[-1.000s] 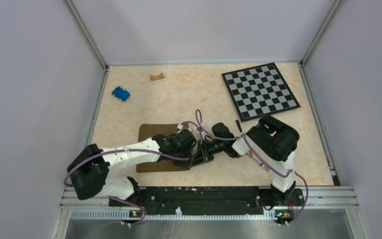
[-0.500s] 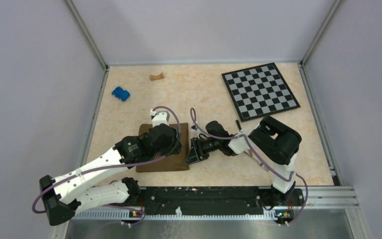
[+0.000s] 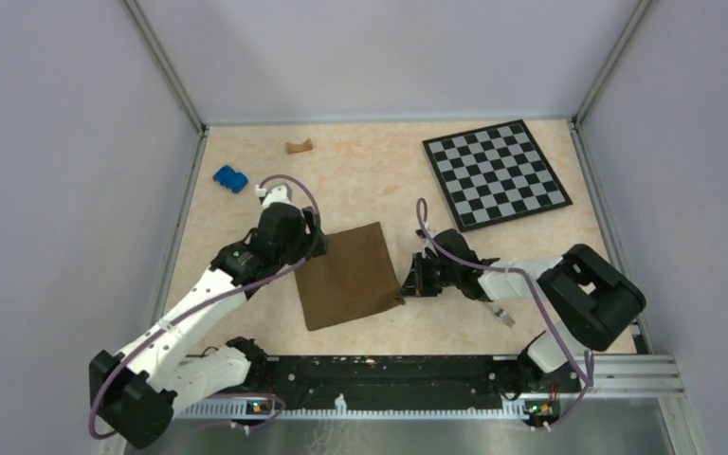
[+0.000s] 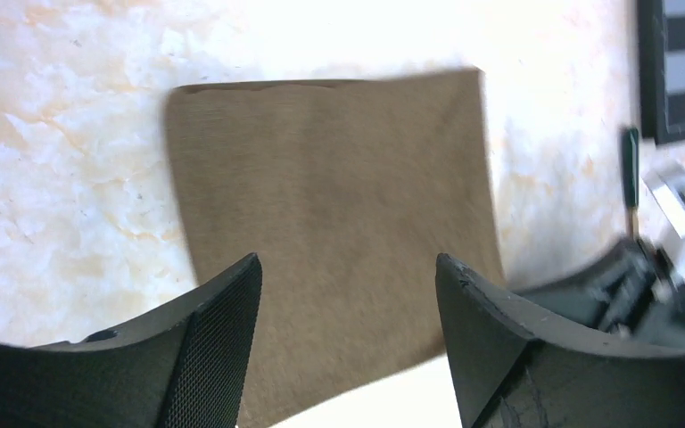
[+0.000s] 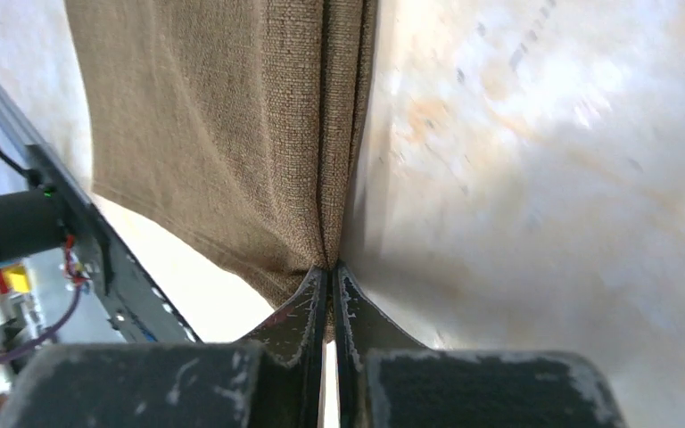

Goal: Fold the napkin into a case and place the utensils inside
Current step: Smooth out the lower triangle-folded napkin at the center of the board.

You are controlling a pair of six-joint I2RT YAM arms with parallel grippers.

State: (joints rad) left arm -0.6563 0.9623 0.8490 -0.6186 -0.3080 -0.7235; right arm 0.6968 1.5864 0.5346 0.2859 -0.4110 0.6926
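Clamped in the right gripper (image 5: 325,267): the edge of the napkin (image 3: 349,275) nearest the checkerboard (image 3: 495,173), cloth otherwise flat, nearer the arms than that board. Spread wide, holding nothing: the left gripper (image 4: 348,263), over the edge farthest from it. Risks slipping or skewing if pulled by one thin pinch.

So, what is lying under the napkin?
Only the table shows around the napkin; no bulge is seen. The right fingers pinch its edge. Anything beneath is covered.

The marbled table (image 3: 379,180) carries the napkin (image 3: 349,275), a checkerboard (image 3: 496,172), a blue block (image 3: 230,177) and a tan piece (image 3: 298,146)
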